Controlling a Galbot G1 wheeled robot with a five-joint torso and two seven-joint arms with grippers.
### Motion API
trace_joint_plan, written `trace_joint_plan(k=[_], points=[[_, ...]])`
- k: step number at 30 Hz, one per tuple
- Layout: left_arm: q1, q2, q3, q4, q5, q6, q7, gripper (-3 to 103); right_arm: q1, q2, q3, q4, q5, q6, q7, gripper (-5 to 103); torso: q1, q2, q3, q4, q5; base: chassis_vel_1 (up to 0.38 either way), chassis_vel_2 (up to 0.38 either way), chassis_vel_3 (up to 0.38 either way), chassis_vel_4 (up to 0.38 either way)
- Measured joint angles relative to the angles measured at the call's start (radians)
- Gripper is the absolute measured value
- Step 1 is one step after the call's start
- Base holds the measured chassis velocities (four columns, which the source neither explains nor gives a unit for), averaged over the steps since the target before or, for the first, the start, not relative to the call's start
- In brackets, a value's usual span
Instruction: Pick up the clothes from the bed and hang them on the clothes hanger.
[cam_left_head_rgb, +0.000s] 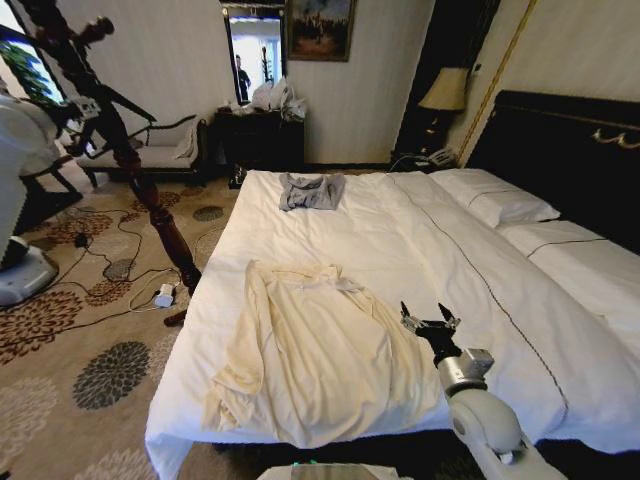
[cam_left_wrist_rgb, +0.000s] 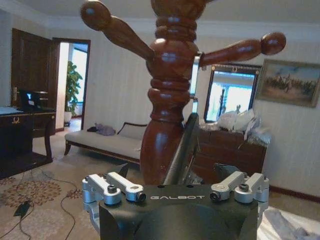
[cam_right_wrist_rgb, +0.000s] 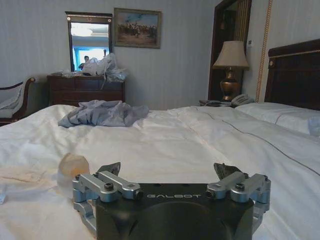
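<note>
Clothes: the big cream clothes (cam_left_head_rgb: 315, 350) are lying spread out flat on the near part of the bed (cam_left_head_rgb: 420, 250), close to its front edge, with one long sleeve hanging toward the bed's left side

Bed: it is sitting wide and white, with pillows (cam_left_head_rgb: 495, 200) resting by the black headboard (cam_left_head_rgb: 560, 150)

Right end effector: the right end effector (cam_left_head_rgb: 430, 321) is hanging low over the white cover, just beside the right edge of the clothes; its fingers (cam_right_wrist_rgb: 111, 169) are standing spread apart with nothing between them

Left end effector: the left end effector (cam_left_wrist_rgb: 175, 175) is sitting up high beside the wooden coat stand (cam_left_wrist_rgb: 167, 100); a thin dark bar (cam_left_wrist_rgb: 182, 150) is running up between its fingers, but I cannot tell if they are pinching it

Coat stand: it is standing on the carpet (cam_left_head_rgb: 90, 340) to the left of the bed, with round-tipped arms sticking out near its top

Grey garment: a small grey garment (cam_left_head_rgb: 311, 190) is lying crumpled on the far end of the bed, well apart from the cream clothes
</note>
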Motion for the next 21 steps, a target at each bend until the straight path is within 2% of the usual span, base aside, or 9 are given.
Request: trace_joint_plan(k=[5, 11, 21], points=[[-0.080, -0.023, 0.084, 0.052, 0.004, 0.024, 0.011, 97, 0.007, 0.029, -0.023, -0.005, -0.016, 0.003, -0.003, 100, 0.000, 0.000, 0.000, 0.0004, 0.0002, 0.000, 0.000, 0.000, 0.000], [-0.201, -0.096, 0.168, 0.185, -0.002, 0.087, 0.016, 97, 0.016, 0.034, -0.027, -0.002, -0.015, 0.003, -0.003, 100, 0.000, 0.000, 0.000, 0.0000, 0.0006, 0.000, 0.000, 0.000, 0.000], [-0.235, -0.144, 0.200, 0.270, 0.003, 0.176, 0.004, 92, 0.010, 0.035, -0.017, 0.011, -0.011, 0.004, -0.003, 100, 0.000, 0.000, 0.000, 0.0004, 0.0001, 0.000, 0.000, 0.000, 0.000]])
